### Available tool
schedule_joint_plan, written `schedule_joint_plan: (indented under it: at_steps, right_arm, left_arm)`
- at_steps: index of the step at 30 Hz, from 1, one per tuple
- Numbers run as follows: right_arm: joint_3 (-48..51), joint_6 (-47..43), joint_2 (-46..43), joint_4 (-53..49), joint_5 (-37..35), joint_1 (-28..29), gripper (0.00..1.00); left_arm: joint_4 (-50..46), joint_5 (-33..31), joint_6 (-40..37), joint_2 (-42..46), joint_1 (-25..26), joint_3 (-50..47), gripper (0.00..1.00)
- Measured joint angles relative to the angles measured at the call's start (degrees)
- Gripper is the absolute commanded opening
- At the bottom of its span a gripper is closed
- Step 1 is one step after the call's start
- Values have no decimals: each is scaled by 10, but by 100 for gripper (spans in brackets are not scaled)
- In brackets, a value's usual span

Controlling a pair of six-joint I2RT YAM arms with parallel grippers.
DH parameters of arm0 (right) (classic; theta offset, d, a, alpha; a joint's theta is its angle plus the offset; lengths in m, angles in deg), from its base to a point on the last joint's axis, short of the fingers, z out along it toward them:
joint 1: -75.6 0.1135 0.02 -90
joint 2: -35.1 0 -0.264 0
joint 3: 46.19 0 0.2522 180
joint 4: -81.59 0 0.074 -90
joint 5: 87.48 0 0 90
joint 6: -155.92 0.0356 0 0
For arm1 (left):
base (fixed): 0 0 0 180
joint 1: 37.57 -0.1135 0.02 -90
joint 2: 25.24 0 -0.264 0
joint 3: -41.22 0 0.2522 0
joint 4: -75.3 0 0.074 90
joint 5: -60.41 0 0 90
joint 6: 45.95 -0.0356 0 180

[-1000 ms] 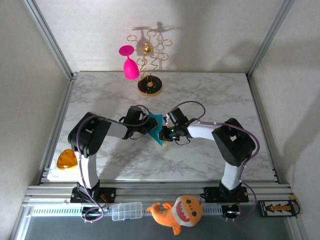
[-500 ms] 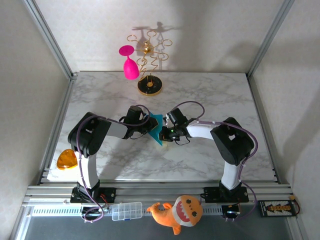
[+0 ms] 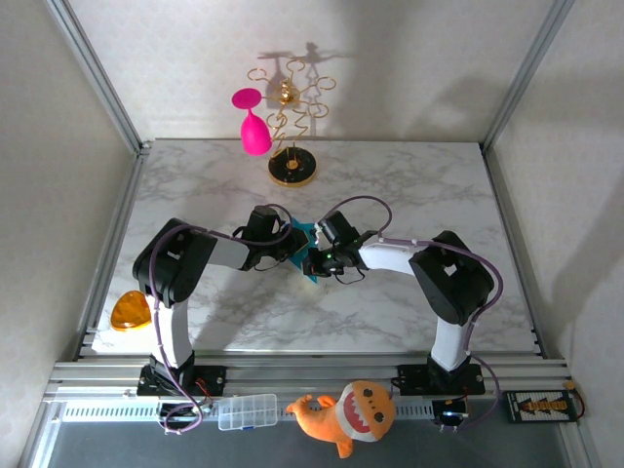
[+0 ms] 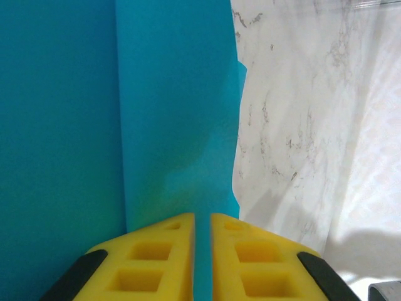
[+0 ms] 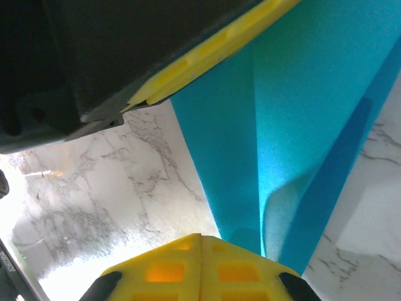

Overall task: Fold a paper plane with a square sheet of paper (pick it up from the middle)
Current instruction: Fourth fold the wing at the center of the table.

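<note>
Right gripper (image 5: pixel 200 241) first, nearer of the two: yellow jaws pressed together, tips at the low end of the thin turquoise-blue sheet of paper (image 4: pixel 156 94). Nipping a layer there or only nudging it: can't tell. Just beyond, left gripper (image 4: pixel 202 219): jaws nearly together, pinching a sliver of the sheet between the pads. Looks lifted off mid-table, between the two wrists, tilted on edge rather than flat. One long straight crease plus an overlapping flap, so partly folded, already close to a dart. Probably gripped from opposite sides to anchor one end and work a fold along the crease from the other; also stops thin paper flopping. Risk: slip or tear at the pinch.

Surface and room, near to far:
- Aluminium rail (image 3: pixel 322 375) at the near edge, carrying an orange plush toy (image 3: pixel 346 414), a clear plastic compartment box (image 3: pixel 247 410) to its left and a small black-and-yellow board (image 3: pixel 541 403) far right.
- Amber translucent lump (image 3: pixel 129 310) at the near left table edge.
- White grey-veined marble tabletop (image 3: pixel 409 185), smooth, likely low grip.
- Far edge: gold wire stand (image 3: pixel 292 171) on a round base, bright pink goblet (image 3: pixel 254 132) hanging inverted at its left.
- Plain off-white walls (image 3: pixel 409 68), aluminium corner posts (image 3: pixel 97 78).
</note>
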Motion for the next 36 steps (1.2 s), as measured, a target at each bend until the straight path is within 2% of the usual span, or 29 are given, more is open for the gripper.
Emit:
schedule_joint_plan:
  at_steps: [29, 36]
  right_arm:
    - [26, 15, 6, 18, -5, -7, 7]
    - [33, 15, 6, 27, 7, -12, 7]
  left_arm:
    - [-6, -4, 0, 2, 1, 2, 15]
    - [-35, -4, -16, 20, 2, 5, 23]
